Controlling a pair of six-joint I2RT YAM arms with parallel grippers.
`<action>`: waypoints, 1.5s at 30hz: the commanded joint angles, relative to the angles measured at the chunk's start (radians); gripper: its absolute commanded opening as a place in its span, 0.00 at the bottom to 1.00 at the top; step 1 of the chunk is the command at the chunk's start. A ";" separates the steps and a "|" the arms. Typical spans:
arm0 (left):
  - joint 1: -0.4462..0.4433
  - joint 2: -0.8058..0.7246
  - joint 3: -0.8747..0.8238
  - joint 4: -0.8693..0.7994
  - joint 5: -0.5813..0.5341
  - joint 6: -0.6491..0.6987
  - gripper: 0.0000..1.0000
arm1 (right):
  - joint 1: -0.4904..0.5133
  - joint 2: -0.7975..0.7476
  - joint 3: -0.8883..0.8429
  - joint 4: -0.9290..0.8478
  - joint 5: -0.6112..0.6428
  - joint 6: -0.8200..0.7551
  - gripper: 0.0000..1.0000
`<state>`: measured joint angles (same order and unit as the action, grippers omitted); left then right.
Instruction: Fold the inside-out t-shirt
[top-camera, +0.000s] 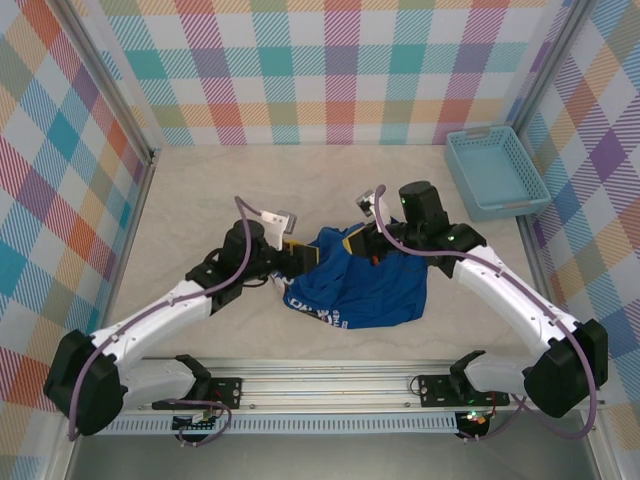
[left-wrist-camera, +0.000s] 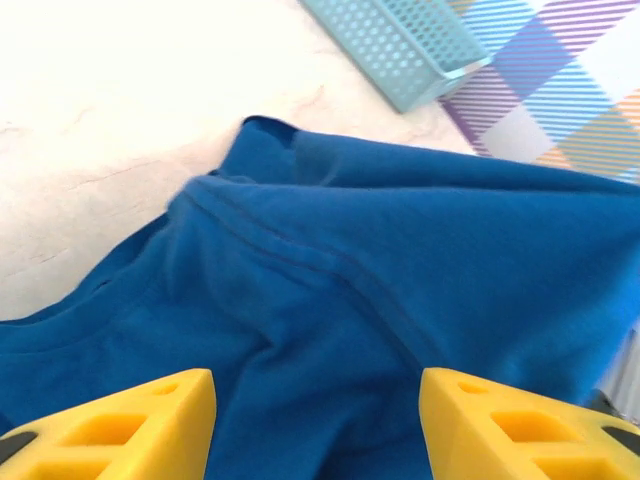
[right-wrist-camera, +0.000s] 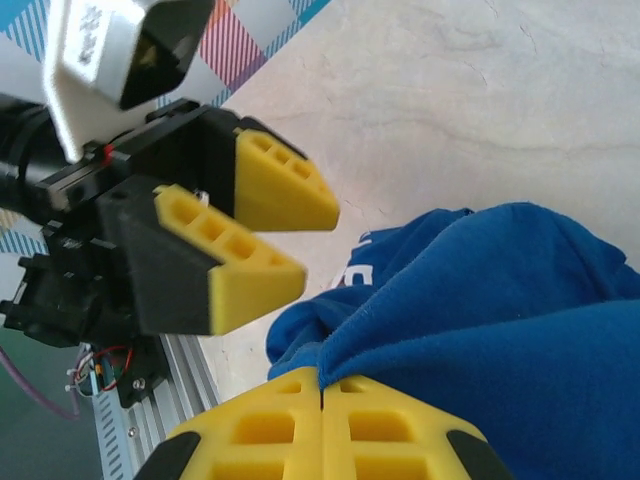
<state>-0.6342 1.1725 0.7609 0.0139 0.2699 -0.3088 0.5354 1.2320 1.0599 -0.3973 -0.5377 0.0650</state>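
**Blue shirt bunched mid-table: one pinch on, one pair of fingers spread**

Top view. The inside-out t-shirt lies in a crumpled lump at the middle of the table. It sits between the two arms and well apart from the light-blue lattice basket at the far right. The left gripper is at the lump's left edge and the right gripper at its far edge. White print shows on the near-left fold. From here we cannot read either pair of fingers, and yellow on the cloth and yellow fingers run together.

Left wrist. Our left fingers stand spread with nothing between them. Blue cloth lies beyond and under them. A stitched seam runs along a raised ridge. The fingers' lower parts are cut off by the frame, so we cannot tell whether they touch the cloth.

Right wrist. The right fingers are pressed together, and a fold of the shirt comes out right at their joint line. We judge it pinched. Across from them the left gripper shows a gap between its fingers and sits just beside the shirt's edge, with no cloth in it.

Handling, as we judge it: light, limp and not fragile. It will sag and trail from any single hold. Seams, hem or shoulders should give a thicker, surer bite than flat cloth.

Hidden: the sleeves, hem and tag are lost inside the lump, so we cannot make out the shirt's outline.
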 joint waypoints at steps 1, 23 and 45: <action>-0.007 0.082 0.050 -0.123 -0.011 -0.003 0.58 | -0.009 -0.056 -0.048 -0.029 -0.011 -0.030 0.00; -0.045 0.346 0.160 -0.105 0.249 0.008 0.00 | -0.012 -0.138 -0.124 -0.034 0.199 0.038 0.00; 0.053 -0.167 -0.042 0.213 0.249 -0.201 0.00 | -0.005 0.060 0.140 -0.270 0.591 0.087 0.31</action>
<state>-0.5919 1.0161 0.7162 0.2058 0.5297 -0.5022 0.5270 1.3106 1.1744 -0.5930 0.0246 0.1909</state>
